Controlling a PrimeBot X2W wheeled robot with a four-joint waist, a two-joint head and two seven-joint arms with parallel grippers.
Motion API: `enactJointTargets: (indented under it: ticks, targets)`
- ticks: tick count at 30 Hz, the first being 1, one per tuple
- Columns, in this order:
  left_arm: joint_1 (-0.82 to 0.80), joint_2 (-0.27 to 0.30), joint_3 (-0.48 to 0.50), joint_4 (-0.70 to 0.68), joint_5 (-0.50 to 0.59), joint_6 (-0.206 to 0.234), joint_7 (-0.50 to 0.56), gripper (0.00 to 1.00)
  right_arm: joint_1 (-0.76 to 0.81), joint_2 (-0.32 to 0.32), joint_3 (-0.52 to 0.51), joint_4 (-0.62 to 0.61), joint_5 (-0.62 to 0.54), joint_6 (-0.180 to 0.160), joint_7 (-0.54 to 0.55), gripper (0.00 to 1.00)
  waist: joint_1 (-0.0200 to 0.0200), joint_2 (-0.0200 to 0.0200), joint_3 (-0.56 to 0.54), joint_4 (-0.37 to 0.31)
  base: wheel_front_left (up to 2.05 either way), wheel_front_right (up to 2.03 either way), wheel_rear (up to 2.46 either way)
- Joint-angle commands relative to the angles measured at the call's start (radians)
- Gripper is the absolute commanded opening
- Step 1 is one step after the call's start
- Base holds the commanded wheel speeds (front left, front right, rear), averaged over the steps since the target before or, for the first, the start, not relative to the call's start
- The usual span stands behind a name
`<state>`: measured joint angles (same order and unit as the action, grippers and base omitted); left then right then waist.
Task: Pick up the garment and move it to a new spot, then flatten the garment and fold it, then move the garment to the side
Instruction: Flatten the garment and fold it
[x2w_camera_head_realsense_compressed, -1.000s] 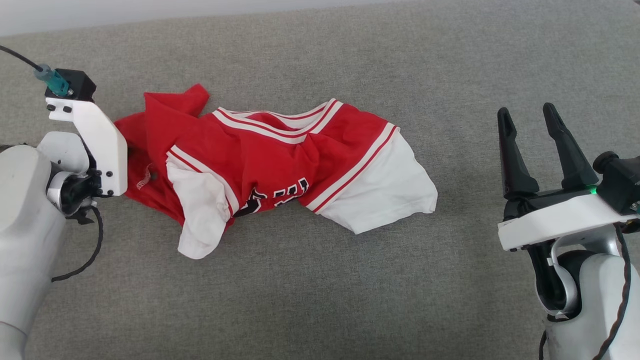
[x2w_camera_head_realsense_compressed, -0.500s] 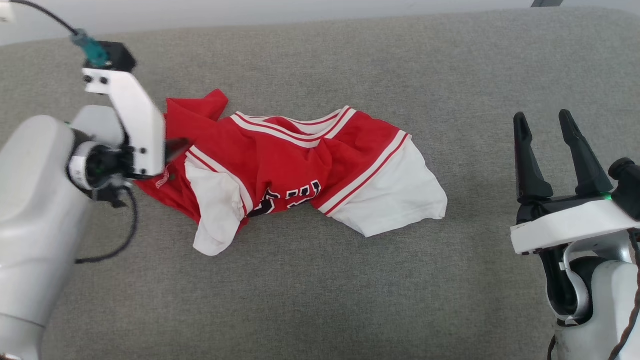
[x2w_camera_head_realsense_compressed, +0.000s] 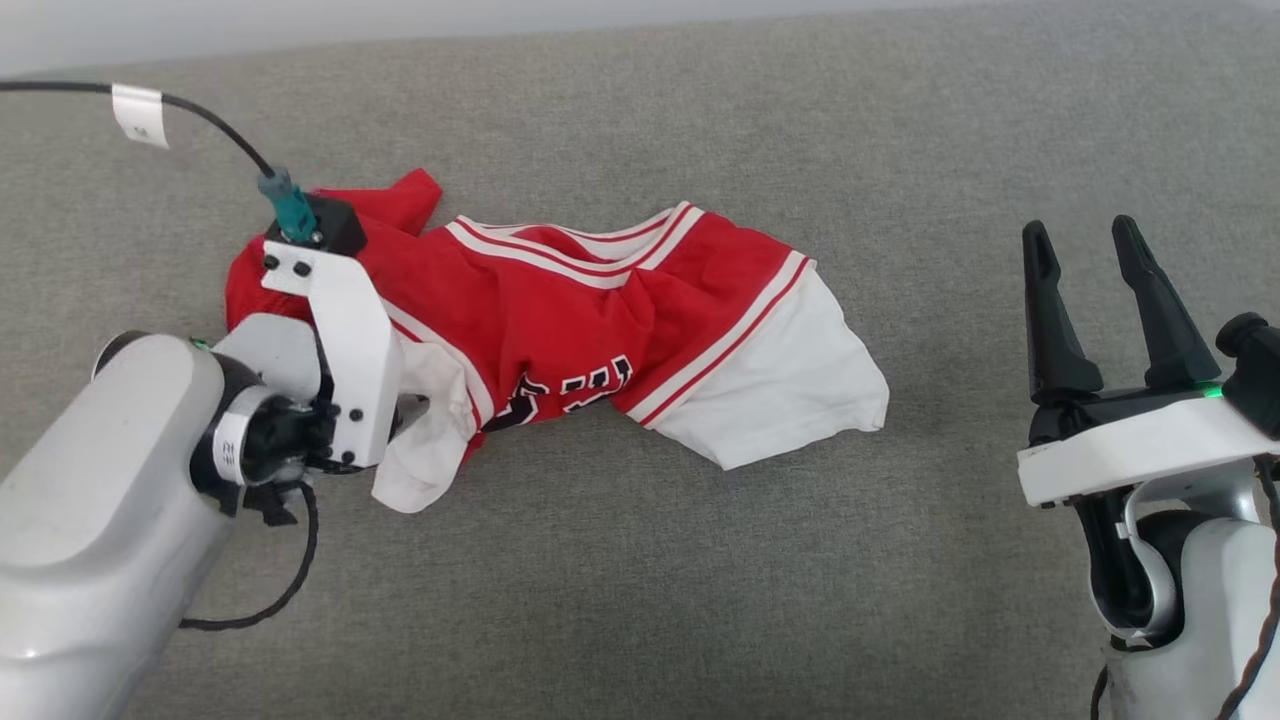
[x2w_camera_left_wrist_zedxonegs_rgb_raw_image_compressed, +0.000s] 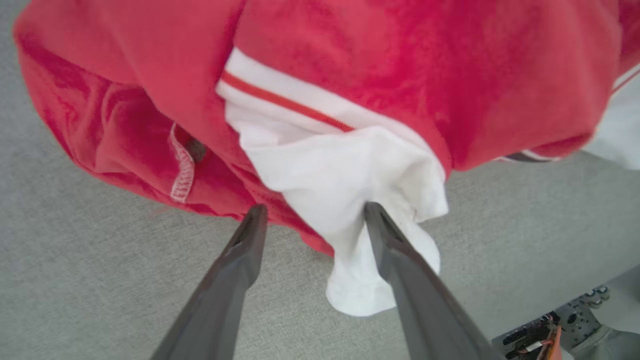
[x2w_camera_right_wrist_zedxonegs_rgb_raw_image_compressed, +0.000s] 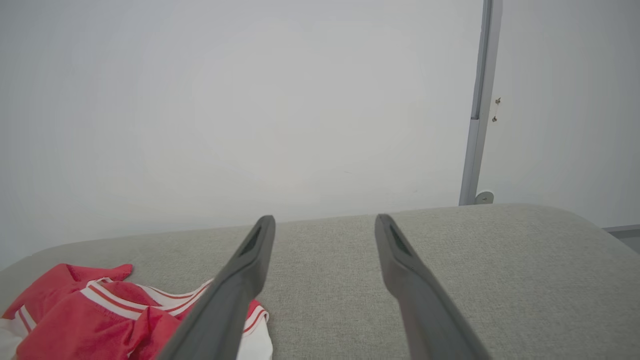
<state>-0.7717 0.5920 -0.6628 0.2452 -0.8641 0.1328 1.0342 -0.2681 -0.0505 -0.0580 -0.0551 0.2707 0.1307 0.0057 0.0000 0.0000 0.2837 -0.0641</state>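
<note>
The garment (x2w_camera_head_realsense_compressed: 600, 330), a red T-shirt with white sleeves and striped trim, lies crumpled on the grey surface at centre-left. Its dark print (x2w_camera_head_realsense_compressed: 570, 390) faces the near edge. My left wrist (x2w_camera_head_realsense_compressed: 340, 360) hangs over the shirt's left part and hides the fingers. In the left wrist view my left gripper (x2w_camera_left_wrist_zedxonegs_rgb_raw_image_compressed: 314, 209) is open, and the bunched near white sleeve (x2w_camera_left_wrist_zedxonegs_rgb_raw_image_compressed: 350, 190) lies between the fingers, against the right one. My right gripper (x2w_camera_head_realsense_compressed: 1090, 240) stands open well to the right of the shirt, holding nothing. It is also open (x2w_camera_right_wrist_zedxonegs_rgb_raw_image_compressed: 325, 219), with the garment (x2w_camera_right_wrist_zedxonegs_rgb_raw_image_compressed: 75, 310) at lower left.
The grey fabric surface (x2w_camera_head_realsense_compressed: 640, 600) stretches wide around the shirt. Its back edge meets a white wall (x2w_camera_right_wrist_zedxonegs_rgb_raw_image_compressed: 250, 100). A black cable (x2w_camera_head_realsense_compressed: 190, 110) arcs from my left wrist. A metal post (x2w_camera_right_wrist_zedxonegs_rgb_raw_image_compressed: 477, 125) stands on the wall behind the surface at the right.
My left arm has swung from the shirt's left edge over the red cloth toward the near white sleeve. The head camera shifted a little. The right arm stayed put.
</note>
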Motion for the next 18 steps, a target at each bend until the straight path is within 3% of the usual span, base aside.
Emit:
enactJointTargets:
  ticks: [1, 5, 6, 7, 8, 18]
  targets:
    - [0.015, 0.008, -0.002, -0.011, 0.014, 0.008, -0.011, 1.00, -0.012, 0.000, 0.002, 0.004, 0.007, 0.000, -0.008, 1.00, 0.0000, 0.0000, 0.010, -0.007, 0.00, 0.00, 0.00]
    - [0.029, 0.012, -0.006, 0.000, 0.026, 0.013, -0.028, 1.00, -0.018, 0.000, 0.004, 0.013, 0.010, 0.000, -0.012, 1.00, 0.0000, 0.0000, 0.018, -0.013, 0.00, 0.00, 0.00]
    - [0.029, 0.013, -0.007, 0.002, 0.026, 0.016, -0.027, 0.43, -0.020, 0.000, 0.003, 0.014, 0.010, 0.000, -0.013, 1.00, 0.0000, 0.0000, 0.018, -0.014, 0.00, 0.00, 0.00]
    - [0.029, 0.013, -0.007, 0.002, 0.025, 0.014, -0.027, 0.15, -0.021, 0.000, 0.002, 0.015, 0.011, 0.000, -0.015, 1.00, 0.0000, 0.0000, 0.018, -0.013, 0.00, 0.00, 0.00]
    - [0.031, 0.008, 0.001, 0.000, 0.014, 0.016, -0.033, 0.00, -0.019, 0.000, -0.001, 0.016, 0.011, 0.000, -0.016, 1.00, 0.0000, 0.0000, 0.018, -0.011, 0.00, 0.00, 0.00]
    - [0.067, 0.022, 0.058, -0.085, -0.043, 0.046, -0.061, 0.00, 0.001, 0.000, -0.020, 0.024, 0.000, 0.000, -0.008, 1.00, 0.0000, 0.0000, 0.000, 0.030, 0.00, 0.00, 0.00]
